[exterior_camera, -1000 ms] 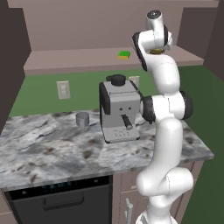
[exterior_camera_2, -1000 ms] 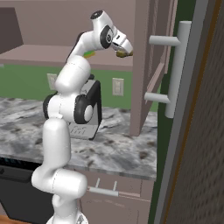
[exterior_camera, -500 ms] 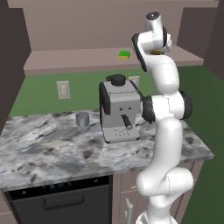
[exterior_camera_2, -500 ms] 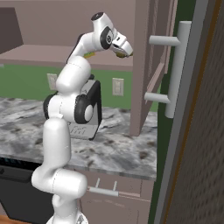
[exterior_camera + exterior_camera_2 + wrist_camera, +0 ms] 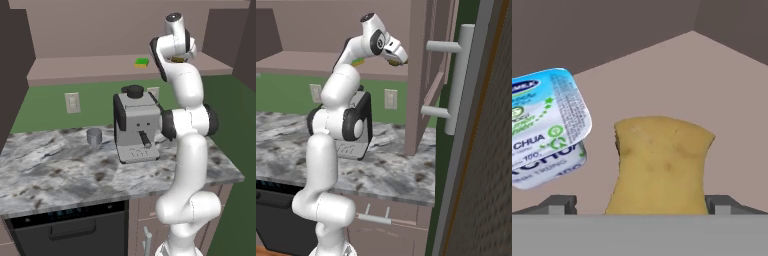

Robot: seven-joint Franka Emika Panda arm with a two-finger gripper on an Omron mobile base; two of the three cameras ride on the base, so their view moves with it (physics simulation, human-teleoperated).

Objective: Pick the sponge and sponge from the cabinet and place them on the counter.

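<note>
Tan sponge (image 5: 659, 167) is sitting dead ahead in the hand view, on the cabinet (image 5: 100, 65) shelf, lying between the two fingertips (image 5: 559, 204); its bottom edge is hidden behind the grey gripper body. Hand (image 5: 640, 205) is standing fully released, jaws wide, nothing gripped; contact with the sponge is hard to judge from here. White cup (image 5: 544, 127) with blue rim is standing upright just beside the tan sponge, its left part running out of frame.

Green sponge (image 5: 141, 62) is resting on the same shelf, well apart from the hand, showing small in the left base view. In the right base view it is reading as a thin green sliver behind the arm, mostly hidden.

Hand (image 5: 397, 57) is reaching into the cabinet at shelf level; its fingers are too small to make out in both base views, and the tan sponge is showing small at the hand there.

Coffee machine (image 5: 135, 122) and a grey cup (image 5: 94, 136) are standing on the marble table (image 5: 55, 170). Open door with grey handle (image 5: 458, 80) is cropping the right base view's right side.
</note>
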